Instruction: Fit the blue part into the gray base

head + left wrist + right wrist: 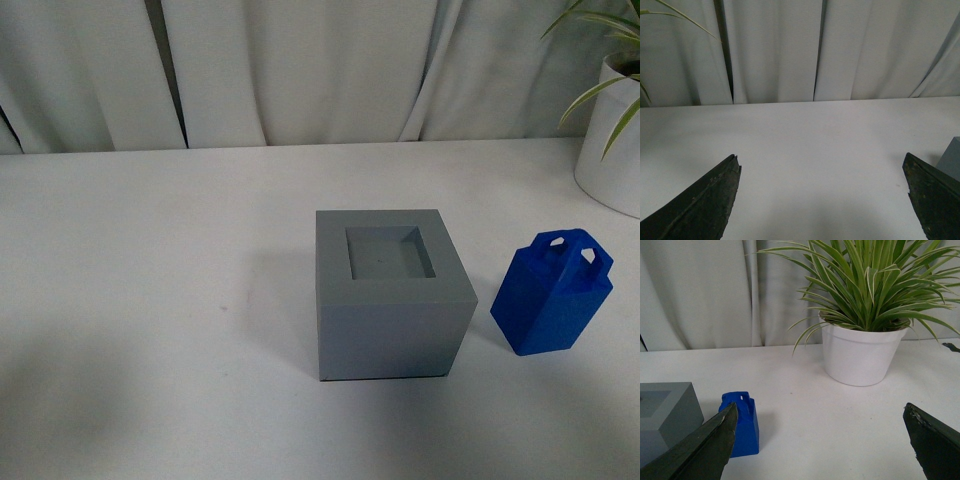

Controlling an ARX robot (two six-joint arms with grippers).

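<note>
The gray base (393,295) stands on the white table near the middle, its square recess facing up and empty. The blue part (551,293) stands upright just to its right, apart from it, loop handles on top. Neither gripper shows in the front view. My left gripper (821,162) is open and empty over bare table; an edge of the gray base (951,159) shows beside one finger. My right gripper (820,410) is open and empty. In its view the blue part (744,425) sits partly behind one finger (705,450), with the gray base (666,412) beside it.
A white pot with a striped green plant (862,352) stands at the table's back right; it also shows in the front view (612,140). A light curtain hangs behind the table. Leaf tips (670,17) show in the left wrist view.
</note>
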